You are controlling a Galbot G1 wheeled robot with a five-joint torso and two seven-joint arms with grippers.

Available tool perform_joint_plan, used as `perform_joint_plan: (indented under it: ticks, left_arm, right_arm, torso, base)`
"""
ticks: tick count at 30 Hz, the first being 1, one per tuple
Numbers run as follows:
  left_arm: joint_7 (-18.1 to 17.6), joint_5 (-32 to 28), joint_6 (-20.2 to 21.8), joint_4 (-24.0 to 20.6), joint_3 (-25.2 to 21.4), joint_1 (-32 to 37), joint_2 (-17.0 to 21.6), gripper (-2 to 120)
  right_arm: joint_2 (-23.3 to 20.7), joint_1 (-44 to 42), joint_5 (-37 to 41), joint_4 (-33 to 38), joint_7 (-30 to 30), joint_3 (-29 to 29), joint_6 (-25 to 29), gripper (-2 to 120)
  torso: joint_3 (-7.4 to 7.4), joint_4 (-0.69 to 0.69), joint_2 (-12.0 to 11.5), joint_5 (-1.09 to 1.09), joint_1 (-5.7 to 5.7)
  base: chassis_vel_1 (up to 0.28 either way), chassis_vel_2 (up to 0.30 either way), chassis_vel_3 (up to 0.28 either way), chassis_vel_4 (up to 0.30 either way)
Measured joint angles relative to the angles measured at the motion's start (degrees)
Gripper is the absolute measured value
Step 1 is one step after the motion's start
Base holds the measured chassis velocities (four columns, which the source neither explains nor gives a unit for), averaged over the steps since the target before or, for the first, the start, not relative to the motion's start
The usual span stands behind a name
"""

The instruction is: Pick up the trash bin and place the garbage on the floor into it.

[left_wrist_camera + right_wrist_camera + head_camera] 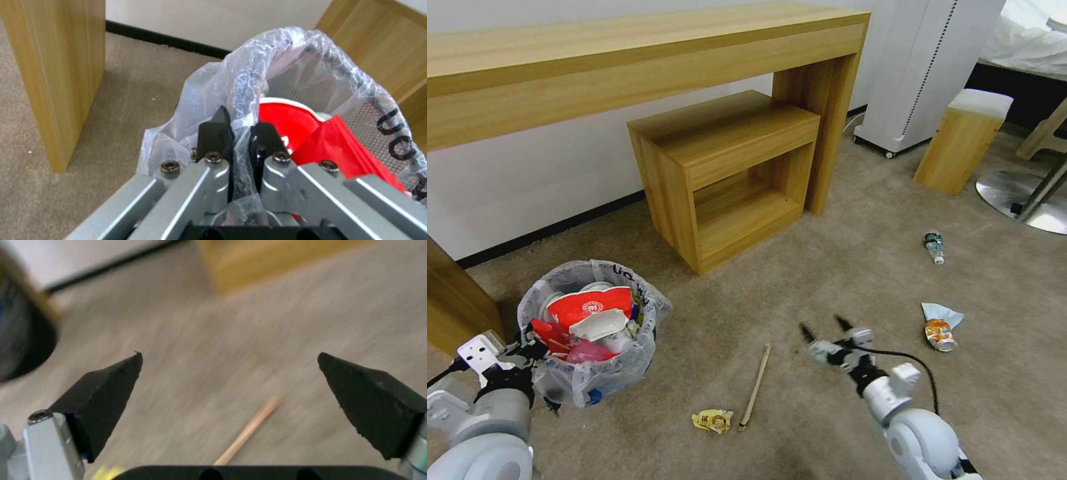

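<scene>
Four loose pieces of litter are seen on the beige floor (800,280) in the head view; a wooden stick (756,385) lies at lower centre, its long axis running from the lower left end up to the upper right end; a yellow wrapper (713,420) is found just beside its lower end, apart from it; a small plastic bottle (934,247) lies at the right, its long axis near vertical in the frame, cap end toward the bottom; a crushed orange packet (940,334) with a pale blue paper (940,311) touching it is seen at lower right. The trash bin (590,330) is placed at lower left, upright, lined with a crinkled clear bag (236,80); a red-white paper bowl (590,308), red wrappers (554,335) and white pieces are held inside, heaped near the rim. The left gripper (238,133) is closed on the near rim of the bin, the bag film pinched between its black fingers (213,133). The right gripper (825,327) is held above the carpet at centre, to the right of the stick, its jaws spread wide and nothing gripped; in the right wrist view the stick (247,431) is seen between and beneath the fingertips (106,390). A wooden desk (627,60) and a low wooden shelf (727,173) are set against the wall behind.
</scene>
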Motion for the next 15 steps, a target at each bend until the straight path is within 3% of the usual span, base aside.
perform_joint_plan:
  ticks: [8, 13, 15]
  left_arm:
    - [0.0, 1.0, 0.0, -0.1, 0.3, 0.1, -0.4, 3]
    - [0.0, 2.1, -0.1, -0.3, 1.1, 0.3, -0.9, 3]
    - [0.0, 2.6, -0.2, -0.3, 1.3, 0.3, -1.3, 3]
  right_arm:
    - [-1.4, -1.1, -3.1, 0.2, 4.2, -3.9, -8.0, 100]
    - [-3.7, -1.4, -3.3, -0.6, 2.1, -6.9, -14.2, 100]
    - [-5.9, -1.0, -0.5, -1.2, -0.1, -9.8, -19.6, 100]
  torso:
    - [-0.04, 0.01, 0.0, 0.0, -0.01]
    - [-0.05, 0.01, 0.0, 0.0, -0.01]
    - [-0.04, -0.01, 0.0, 0.0, -0.01]
  base:
    - [0.0, 0.0, 0.0, 0.0]
    - [0.0, 0.0, 0.0, 0.0]
    - [0.0, 0.0, 0.0, 0.0]
